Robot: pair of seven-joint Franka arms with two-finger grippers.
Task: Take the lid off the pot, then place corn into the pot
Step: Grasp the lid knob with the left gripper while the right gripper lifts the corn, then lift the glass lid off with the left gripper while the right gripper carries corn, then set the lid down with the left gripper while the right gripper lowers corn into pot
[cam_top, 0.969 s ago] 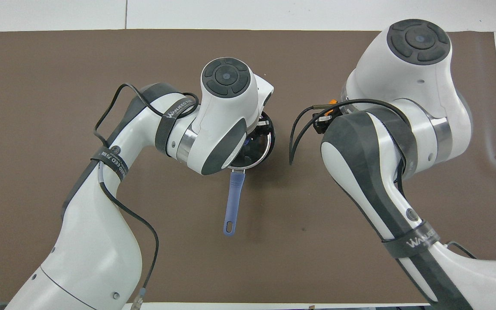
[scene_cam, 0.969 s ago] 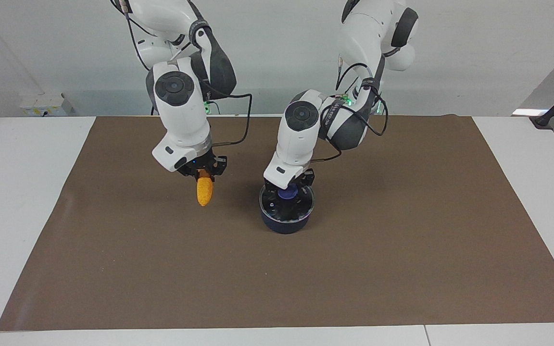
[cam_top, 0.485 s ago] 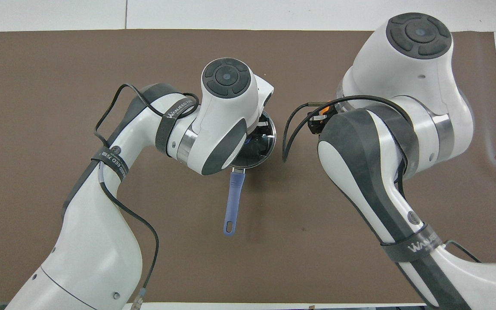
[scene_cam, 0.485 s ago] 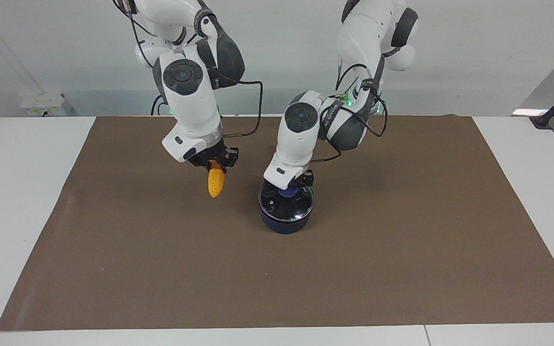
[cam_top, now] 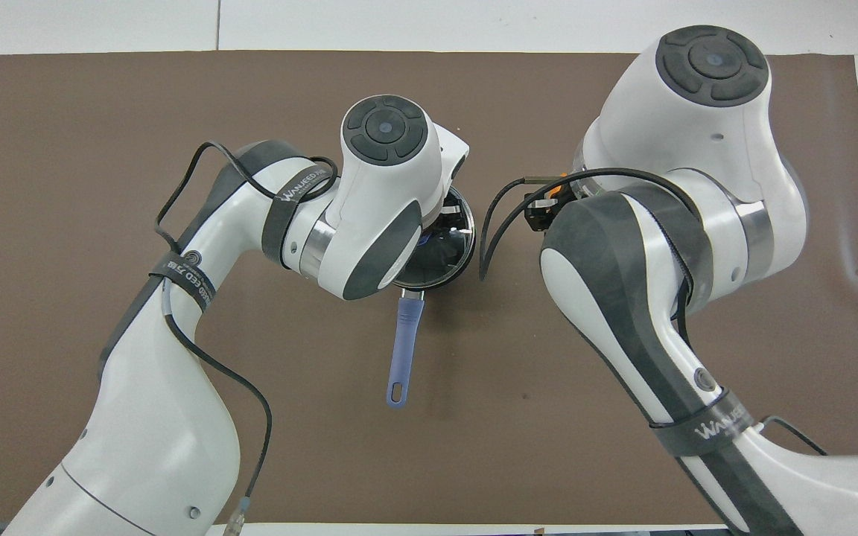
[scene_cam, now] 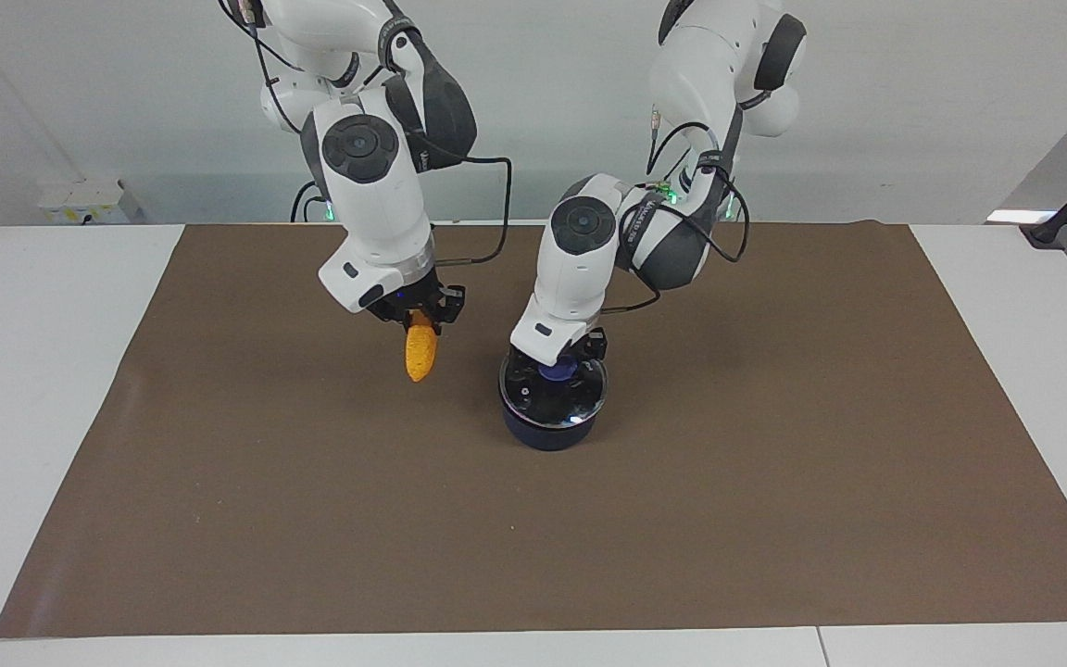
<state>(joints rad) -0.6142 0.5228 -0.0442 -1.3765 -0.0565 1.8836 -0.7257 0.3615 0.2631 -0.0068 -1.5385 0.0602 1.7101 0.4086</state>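
Note:
My left gripper (scene_cam: 558, 363) is shut on the blue-purple knob of the glass lid (scene_cam: 572, 398). It holds the lid level just over the rim of the dark navy pot (scene_cam: 547, 434). In the overhead view the lid (cam_top: 445, 249) shows past my left wrist, and the pot's long handle (cam_top: 404, 346) points toward the robots. My right gripper (scene_cam: 420, 321) is shut on the thick end of the orange-yellow corn (scene_cam: 420, 354). The corn hangs tip down above the mat, beside the pot toward the right arm's end. In the overhead view only a sliver of the corn (cam_top: 553, 195) shows.
A brown mat (scene_cam: 774, 482) covers the middle of the white table (scene_cam: 24, 371). Both arms hang over the mat's middle, close together.
My right gripper has risen and moved toward the pot with the corn. My left gripper has closed on the lid's knob.

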